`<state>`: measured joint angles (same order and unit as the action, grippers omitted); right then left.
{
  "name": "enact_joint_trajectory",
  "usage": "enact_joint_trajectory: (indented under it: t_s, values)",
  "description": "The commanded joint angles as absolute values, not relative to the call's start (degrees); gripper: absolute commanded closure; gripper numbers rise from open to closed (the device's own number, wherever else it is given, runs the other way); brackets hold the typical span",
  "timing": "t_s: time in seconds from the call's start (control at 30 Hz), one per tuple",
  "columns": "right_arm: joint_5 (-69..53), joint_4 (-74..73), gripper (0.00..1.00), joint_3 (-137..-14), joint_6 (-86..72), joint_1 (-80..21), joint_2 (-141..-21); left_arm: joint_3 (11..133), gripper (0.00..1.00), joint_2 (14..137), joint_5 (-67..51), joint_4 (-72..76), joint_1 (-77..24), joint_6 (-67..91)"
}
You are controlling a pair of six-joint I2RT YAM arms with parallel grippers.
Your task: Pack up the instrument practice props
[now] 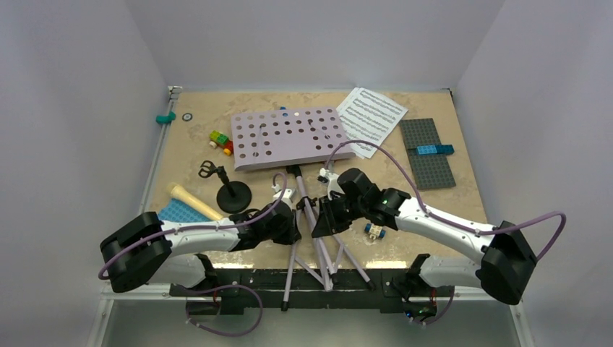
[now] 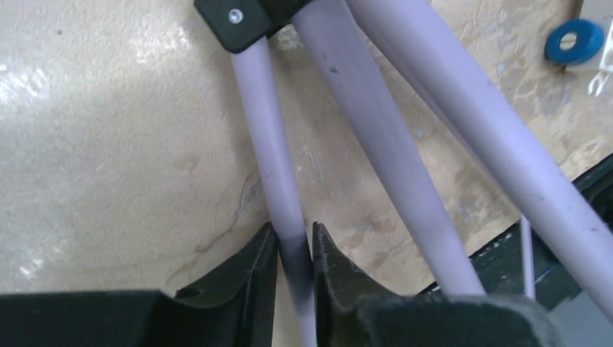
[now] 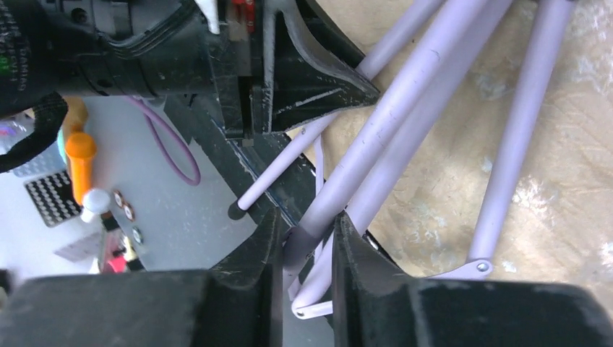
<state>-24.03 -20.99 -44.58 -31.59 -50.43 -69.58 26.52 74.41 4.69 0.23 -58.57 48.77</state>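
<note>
**Both arms grip the legs of the laid-down music stand**

At the near edge, the lilac music stand (image 1: 289, 137) lies flat on the worktop (image 1: 448, 199). Its tripod legs are splayed towards the arm bases, and their feet reach past the edge. The left fingers (image 2: 260, 267) are closed almost together on one thin leg, pressing it from both sides. The right fingers (image 3: 266, 253) are likewise drawn in on a thicker lilac tube of the same stand, where several tubes run close together. The two sets of fingers sit just beside each other, left and right of the central pole.

Left of the legs, a cream-yellow toy microphone (image 1: 189, 200) lies partly on a blue studded plate (image 1: 176, 212). The black round-base mic stand (image 1: 233, 195) rests beside it. A small wheeled brick piece (image 1: 374, 231) sits near the right arm.

Farther back, the stand's perforated desk lies face up across the middle of the worktop, with coloured bricks (image 1: 220, 139) at its left end. On the right is a grey studded plate (image 1: 426, 163) carrying a blue brick (image 1: 434, 150). White sheet-music pages (image 1: 372, 116) lie at the far side, touching the desk's right corner. A teal piece (image 1: 165, 117) sits in the far-left corner.
</note>
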Motion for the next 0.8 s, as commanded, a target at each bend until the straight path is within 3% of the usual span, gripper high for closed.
enact_joint_trajectory:
  t_s: [0.0, 0.07, 0.4, 0.77]
  values:
    - [-21.6, -18.1, 0.91, -41.0, -29.6, -51.6, -70.9, 25.2, 0.88, 76.0, 2.6, 7.7, -58.6, 48.2]
    - [-20.4, -16.7, 1.0, -40.3, -30.4, -52.7, -71.3, 25.2, 1.0, 75.8, 3.2, 9.4, -58.6, 47.6]
    - [-15.7, -8.4, 1.0, -37.3, -35.1, -54.3, -73.3, 24.6, 1.0, 67.7, 6.3, 16.5, -58.6, 42.1]
    - [-16.5, -4.7, 1.0, -38.7, -34.4, -53.5, -84.4, 23.9, 1.0, 61.0, 11.6, 14.9, -58.1, 40.4]
